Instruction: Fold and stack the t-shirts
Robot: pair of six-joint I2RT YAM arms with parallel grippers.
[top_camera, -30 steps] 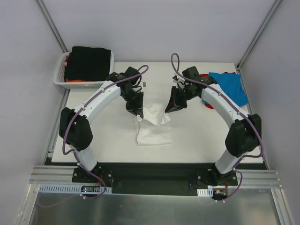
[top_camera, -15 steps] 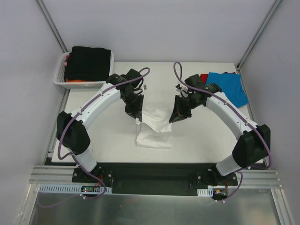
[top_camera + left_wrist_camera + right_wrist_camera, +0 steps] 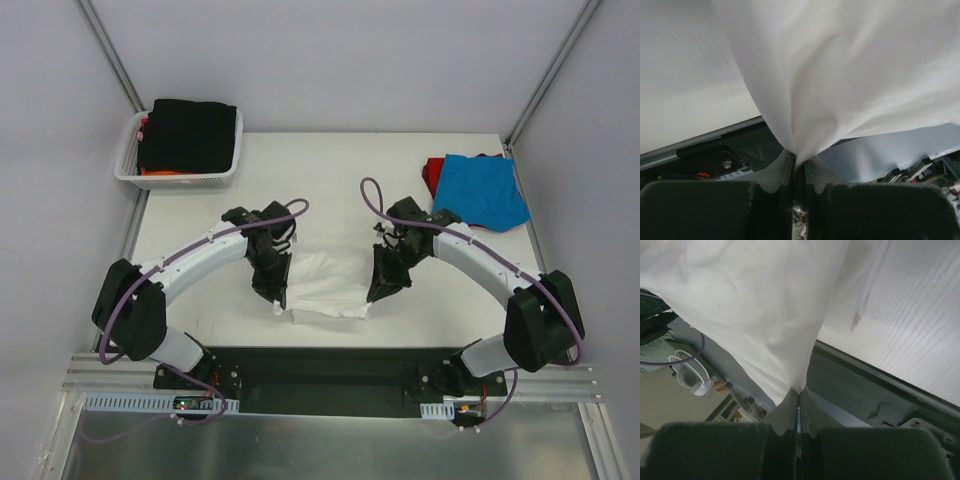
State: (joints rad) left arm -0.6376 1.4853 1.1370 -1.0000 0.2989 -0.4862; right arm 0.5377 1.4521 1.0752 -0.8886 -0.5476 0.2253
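The white t-shirt (image 3: 327, 285) lies near the table's front edge, partly folded, between my two grippers. My left gripper (image 3: 277, 297) is shut on its left edge, and in the left wrist view the cloth (image 3: 840, 75) bunches into the jaws of that gripper (image 3: 798, 160). My right gripper (image 3: 378, 290) is shut on the right edge; white fabric (image 3: 755, 305) hangs from that gripper (image 3: 800, 392). A blue t-shirt (image 3: 482, 190) lies over a red t-shirt (image 3: 434, 173) at the back right. A black t-shirt (image 3: 192, 132) tops an orange one (image 3: 165, 172) in the basket.
The white lattice basket (image 3: 127, 160) stands at the back left corner. The table's front edge and a black rail (image 3: 320, 362) run just below both grippers. Frame posts rise at the back corners.
Both grippers have pulled the far edge of the white t-shirt from mid-table toward the front edge, folding it over itself. Both arms now sit lower and closer to their bases.
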